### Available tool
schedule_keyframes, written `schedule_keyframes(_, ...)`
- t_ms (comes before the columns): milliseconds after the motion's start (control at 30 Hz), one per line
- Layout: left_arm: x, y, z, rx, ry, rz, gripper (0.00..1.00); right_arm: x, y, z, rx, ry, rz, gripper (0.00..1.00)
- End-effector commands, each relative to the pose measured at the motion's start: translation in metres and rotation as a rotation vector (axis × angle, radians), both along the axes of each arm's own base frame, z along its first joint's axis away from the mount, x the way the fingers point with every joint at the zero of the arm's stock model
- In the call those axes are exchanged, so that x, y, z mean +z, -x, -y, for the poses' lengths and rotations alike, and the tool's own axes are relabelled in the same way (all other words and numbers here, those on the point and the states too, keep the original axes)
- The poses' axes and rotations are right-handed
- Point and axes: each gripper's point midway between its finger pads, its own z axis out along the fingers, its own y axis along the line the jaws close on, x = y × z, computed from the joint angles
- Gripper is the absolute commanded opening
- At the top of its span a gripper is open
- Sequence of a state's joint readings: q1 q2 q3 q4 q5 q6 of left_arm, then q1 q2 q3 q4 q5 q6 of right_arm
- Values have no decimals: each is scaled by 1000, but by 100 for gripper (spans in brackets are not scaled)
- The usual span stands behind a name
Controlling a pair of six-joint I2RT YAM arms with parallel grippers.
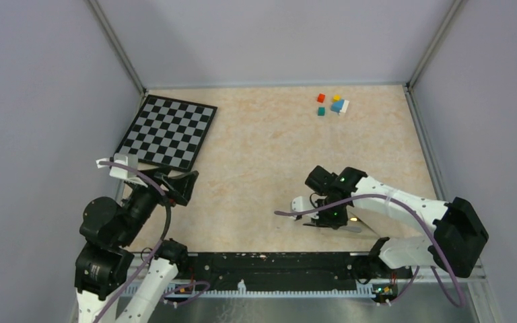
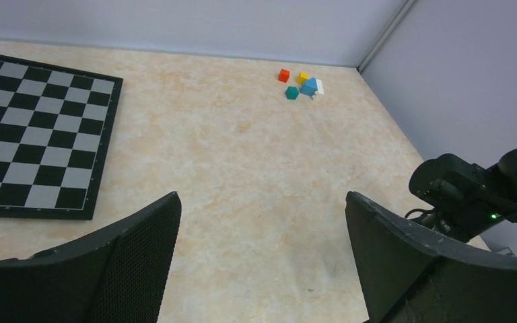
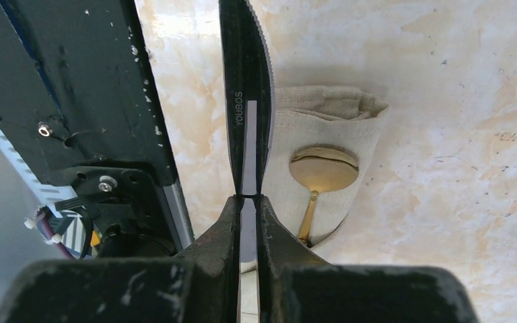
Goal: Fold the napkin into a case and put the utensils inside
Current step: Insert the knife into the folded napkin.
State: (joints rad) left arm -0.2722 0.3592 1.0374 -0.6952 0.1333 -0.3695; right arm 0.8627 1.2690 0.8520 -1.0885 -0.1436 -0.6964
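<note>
Already the pale beige cloth napkin is lying folded into a narrow layered case on the mottled peach tabletop, with a gold spoon resting on it; my right pincer is clamping a dark serrated knife just beside the case, not yet tucked in; my left pincer is hanging wide open, holding nothing.

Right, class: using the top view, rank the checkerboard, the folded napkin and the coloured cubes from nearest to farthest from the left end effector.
From the left end effector:
1. The checkerboard, just beyond it, on the left.
2. The folded napkin, near right, under the right arm.
3. The coloured cubes, far right.
</note>
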Motion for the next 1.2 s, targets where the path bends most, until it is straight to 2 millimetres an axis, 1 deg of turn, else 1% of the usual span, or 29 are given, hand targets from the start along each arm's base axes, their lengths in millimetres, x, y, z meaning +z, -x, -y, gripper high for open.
schedule_keyframes(0,14,7,9,-54,55,61,95,2,-4,3,47,-23,3,0)
schedule_keyframes(133,15,14,14,-94,81,67,95,-3,-6,10,45,1,-7,0)
schedule_keyframes(233,18,18,15,-107,93,79,95,-6,-7,12,46,-7,-15,0)
schedule_keyframes(467,20,23,18,-130,103,90,95,-17,-3,24,59,-1,-29,0)
schedule_keyframes(700,20,25,19,-141,107,93,95,-17,-13,25,49,-24,-1,0)
schedule_keyframes(900,21,27,18,-144,108,102,96,-22,-18,34,64,4,-6,0)
schedule_keyframes(1000,22,29,15,-136,105,108,96,-24,-19,41,70,30,-8,0)
schedule_keyframes(1167,22,31,13,-127,106,113,96,-29,-15,61,92,90,-10,0)
